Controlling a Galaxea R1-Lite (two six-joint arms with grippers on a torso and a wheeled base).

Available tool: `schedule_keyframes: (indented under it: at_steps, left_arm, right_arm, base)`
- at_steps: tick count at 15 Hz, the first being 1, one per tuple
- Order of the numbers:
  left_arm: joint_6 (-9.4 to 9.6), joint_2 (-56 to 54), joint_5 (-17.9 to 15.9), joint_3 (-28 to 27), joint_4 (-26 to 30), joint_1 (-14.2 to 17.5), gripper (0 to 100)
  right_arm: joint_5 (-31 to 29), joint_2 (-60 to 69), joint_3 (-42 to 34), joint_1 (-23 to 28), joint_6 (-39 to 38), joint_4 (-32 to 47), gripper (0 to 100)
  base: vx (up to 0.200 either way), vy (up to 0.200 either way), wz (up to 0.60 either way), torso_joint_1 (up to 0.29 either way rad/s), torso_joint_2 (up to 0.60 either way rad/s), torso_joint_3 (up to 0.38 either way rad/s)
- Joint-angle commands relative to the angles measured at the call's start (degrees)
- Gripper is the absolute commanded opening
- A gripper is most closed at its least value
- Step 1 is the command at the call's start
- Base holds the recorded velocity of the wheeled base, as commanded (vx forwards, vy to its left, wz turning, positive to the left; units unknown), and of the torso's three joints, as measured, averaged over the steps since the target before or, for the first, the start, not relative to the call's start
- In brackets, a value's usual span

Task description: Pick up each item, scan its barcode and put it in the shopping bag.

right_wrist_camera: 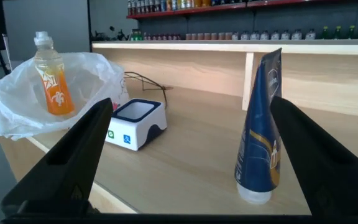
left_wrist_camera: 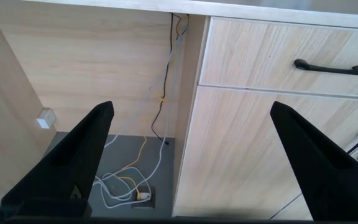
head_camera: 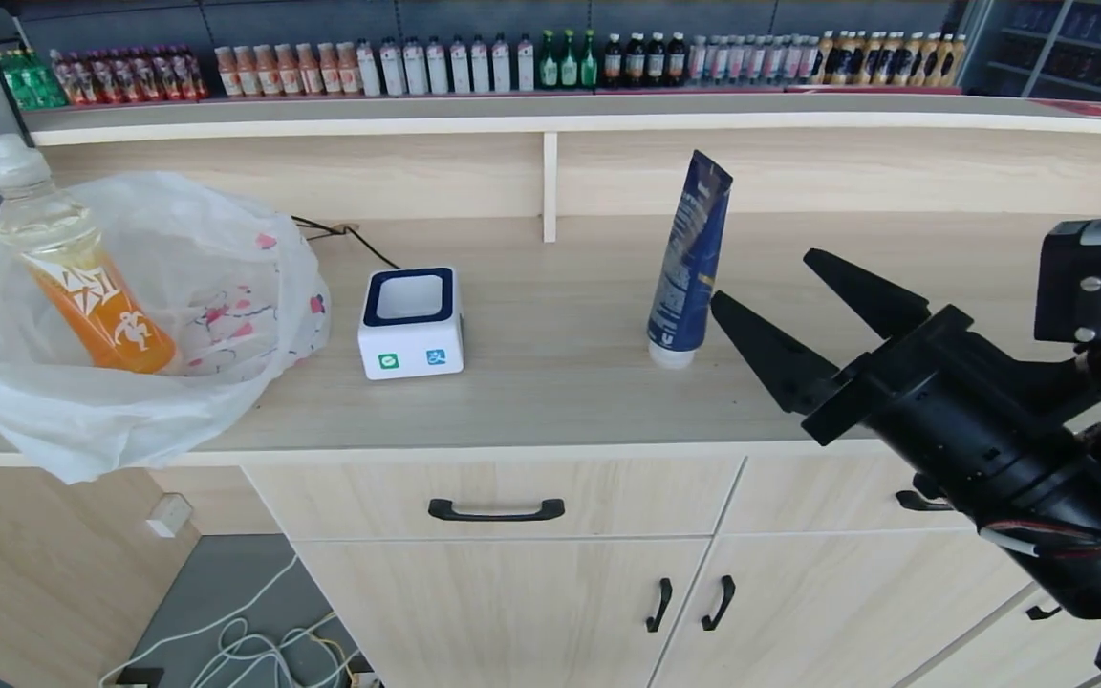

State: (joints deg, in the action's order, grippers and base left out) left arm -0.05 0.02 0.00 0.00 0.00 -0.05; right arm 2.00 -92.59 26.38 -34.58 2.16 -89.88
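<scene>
My landmark is the white box-shaped barcode scanner with a dark blue rim (head_camera: 410, 323) (right_wrist_camera: 135, 123), which sits on the light wooden counter (head_camera: 550, 382). A thin black cable (head_camera: 359, 244) runs from behind the scanner toward the back panel.

To the right of the scanner and well apart from it, the dark blue squeeze tube (head_camera: 689, 258) (right_wrist_camera: 261, 149) stands on its white cap, leaning slightly. Nothing touches it.

To the left of the scanner and near it, the white translucent plastic shopping bag (head_camera: 264, 277) (right_wrist_camera: 17, 106) slumps open at the counter's end. Inside it a clear plastic bottle of orange drink (head_camera: 73, 258) (right_wrist_camera: 51, 78) leans with its white cap uppermost.

Farther right of the scanner than the tube, my right gripper (head_camera: 764, 279) (right_wrist_camera: 191, 104) hangs just beside the tube at about counter height. Its black fingers are spread wide with nothing between them, and they point toward the tube and scanner.

My left gripper (left_wrist_camera: 192, 106) is below the scanner's level, facing the cabinet fronts under the counter. Its fingers are also wide apart and hold nothing. Past them I see a wooden drawer with a black handle (left_wrist_camera: 330, 67) and loose cables on the grey floor (left_wrist_camera: 126, 183).

Behind the scanner, beyond the raised ledge, rows of drink bottles (head_camera: 474, 65) line a shelf.
</scene>
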Motion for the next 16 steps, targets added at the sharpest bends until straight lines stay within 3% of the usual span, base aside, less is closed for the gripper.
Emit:
schedule_keyframes:
  at_steps: [1, 3, 8, 16]
  left_arm:
    - [-0.04, -0.02, 0.00, 0.00, 0.00, 0.05, 100]
    - [-0.04, -0.02, 0.00, 0.00, 0.00, 0.05, 100]
    - [-0.04, -0.02, 0.00, 0.00, 0.00, 0.05, 100]
    - [-0.04, -0.02, 0.00, 0.00, 0.00, 0.05, 100]
  right_arm:
    - [0.02, -2.69, -0.54, 0.92, 0.04, -0.12, 100]
    - [0.20, -6.29, 2.01, 0.92, -0.05, -0.12, 100]
    - [-1.74, -8.66, 13.87, 2.50, 0.57, 16.76, 100]
    - [-4.28, -15.17, 17.83, 6.99, 2.24, 17.11, 100]
  base:
    - [0.000, 0.000, 0.00, 0.000, 0.00, 0.000]
    - [0.000, 0.000, 0.00, 0.000, 0.00, 0.000]
    - [0.000, 0.000, 0.00, 0.000, 0.00, 0.000]
    - [0.000, 0.000, 0.00, 0.000, 0.00, 0.000]
